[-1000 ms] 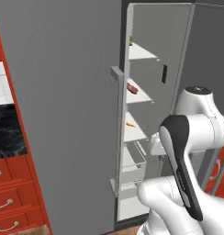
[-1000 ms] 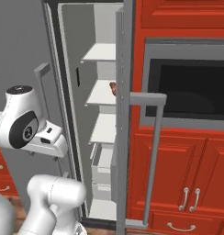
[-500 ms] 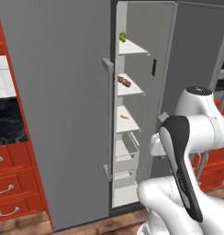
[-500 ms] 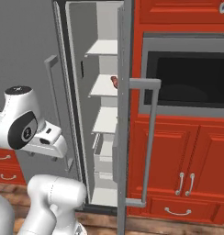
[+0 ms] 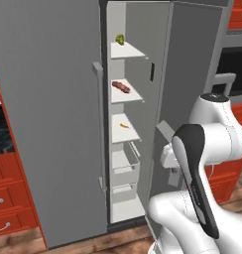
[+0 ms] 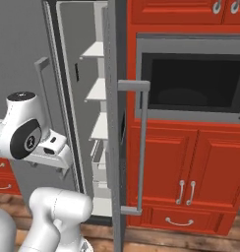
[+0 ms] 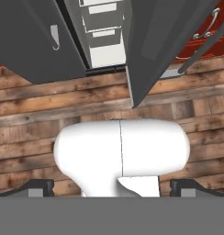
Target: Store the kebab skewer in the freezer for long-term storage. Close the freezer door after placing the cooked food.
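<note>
Nearest, our gripper (image 7: 112, 190): jaws spread wide, empty, aimed at the floor. Freezer door (image 6: 114, 128): ajar, closing left to do. Beyond, freezer (image 5: 124, 149): kebab skewer (image 5: 121, 87) rests on the second shelf, stored. Since half a second ago our base has shifted, reframing the scene.

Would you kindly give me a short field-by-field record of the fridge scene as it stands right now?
freezer: open, white shelves and pale drawers showing
freezer door: swung wide, edge-on in the right base view
kebab skewer: lying on the second shelf from the top
green item: on the top shelf
small orange item: on the third shelf
gripper: open, empty, pointing down at the wooden floor
remaining step: door not yet closed
</note>
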Controlling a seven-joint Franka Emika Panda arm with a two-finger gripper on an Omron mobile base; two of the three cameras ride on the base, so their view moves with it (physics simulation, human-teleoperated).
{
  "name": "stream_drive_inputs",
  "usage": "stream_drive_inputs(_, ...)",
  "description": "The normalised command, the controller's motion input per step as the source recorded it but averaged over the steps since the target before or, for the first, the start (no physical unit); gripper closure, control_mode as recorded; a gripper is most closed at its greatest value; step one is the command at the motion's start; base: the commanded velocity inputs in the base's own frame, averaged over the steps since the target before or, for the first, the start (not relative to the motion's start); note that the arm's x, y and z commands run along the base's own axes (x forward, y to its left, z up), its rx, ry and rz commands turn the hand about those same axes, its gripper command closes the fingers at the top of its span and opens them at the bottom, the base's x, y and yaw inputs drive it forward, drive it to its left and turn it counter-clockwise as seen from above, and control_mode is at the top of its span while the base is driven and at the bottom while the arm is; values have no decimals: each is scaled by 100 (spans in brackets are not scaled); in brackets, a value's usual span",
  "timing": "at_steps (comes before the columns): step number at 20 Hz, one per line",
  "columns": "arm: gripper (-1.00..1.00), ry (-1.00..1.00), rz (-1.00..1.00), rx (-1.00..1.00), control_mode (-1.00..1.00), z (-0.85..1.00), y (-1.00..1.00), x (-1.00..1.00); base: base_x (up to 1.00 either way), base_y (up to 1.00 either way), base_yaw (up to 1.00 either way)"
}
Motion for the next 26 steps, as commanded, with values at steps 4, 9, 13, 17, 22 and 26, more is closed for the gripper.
stream_drive_inputs(4,-100,0,0,0,100,0,0,0,-43,-6,0)
stream_drive_inputs(9,-100,0,0,0,100,0,0,0,-6,-4,0)
stream_drive_inputs(13,-100,0,0,0,100,0,0,0,0,-17,0)
stream_drive_inputs(17,-100,0,0,0,100,0,0,0,0,0,0)
stream_drive_inputs(22,-100,0,0,0,100,0,0,0,0,0,0)
stream_drive_inputs(26,-100,0,0,0,100,0,0,0,0,3,0)
